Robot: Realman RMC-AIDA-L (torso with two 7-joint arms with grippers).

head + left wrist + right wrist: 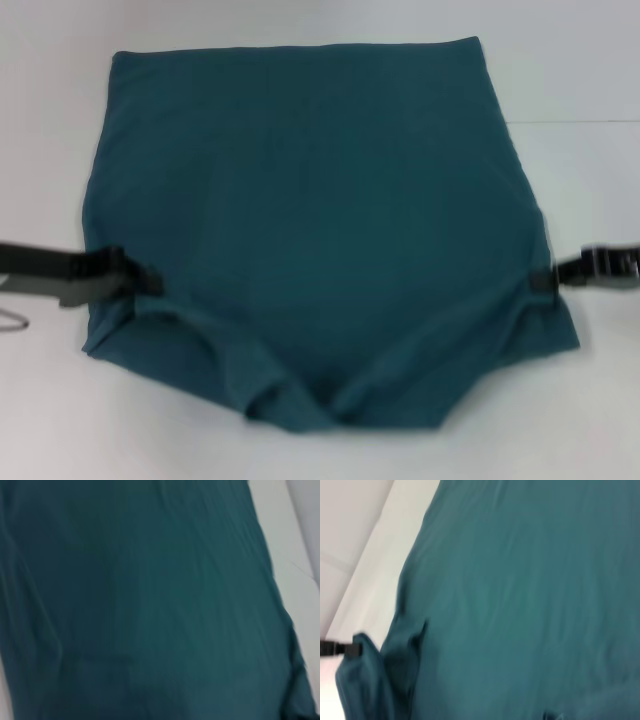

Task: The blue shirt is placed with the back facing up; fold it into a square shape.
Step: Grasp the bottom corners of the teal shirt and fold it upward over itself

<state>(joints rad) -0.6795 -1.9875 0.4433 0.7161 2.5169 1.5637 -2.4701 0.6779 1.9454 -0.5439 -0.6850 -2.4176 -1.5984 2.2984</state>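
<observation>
I count one blue shirt point(320, 230), spread across the middle of the head view. I count two hands: my left hand point(150, 280) at the shirt's lower-left edge, my right hand point(540, 281) at its lower-right edge. One white bench point(560, 60) lies under it all.

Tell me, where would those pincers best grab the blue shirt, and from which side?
Probably by its two side edges near the robot, each taken from outside. Most of the blue shirt lies flat, so only edges offer a fold to pinch. The left pincer and right pincer sit at those edges already, where the near cloth is bunched and rumpled. They are both closed on it.
</observation>
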